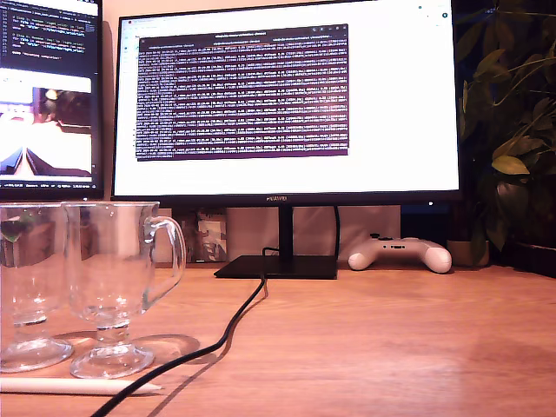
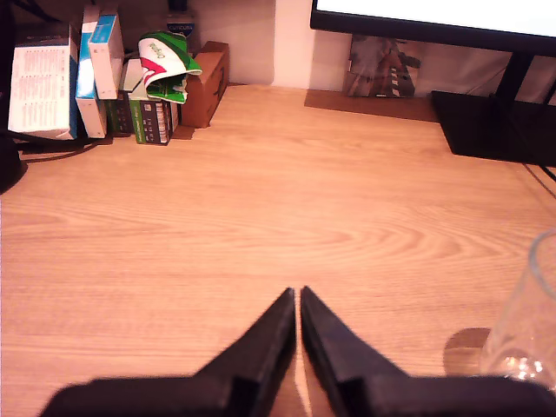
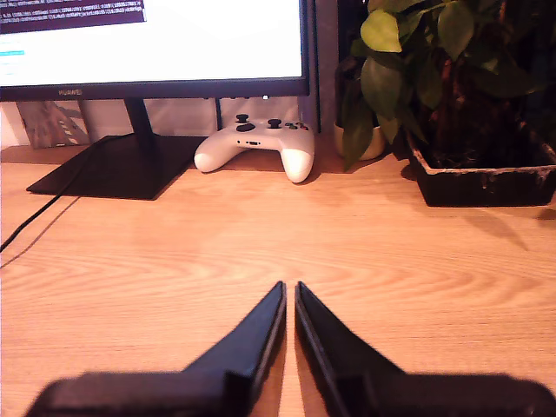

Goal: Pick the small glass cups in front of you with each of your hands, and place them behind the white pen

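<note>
Both pincers, my first gripper and my second gripper, nearly closed, empty. Glass cups already behind white pen; task looks complete.

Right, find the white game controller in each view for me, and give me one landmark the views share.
Exterior view: the white game controller lies on the desk toward this view's right, beside the monitor stand.
First wrist view: not in it.
Second wrist view: it lies ahead of my second gripper, between the stand and the plant pot.
Shared landmark: the black monitor stand, seen in all three.
</note>
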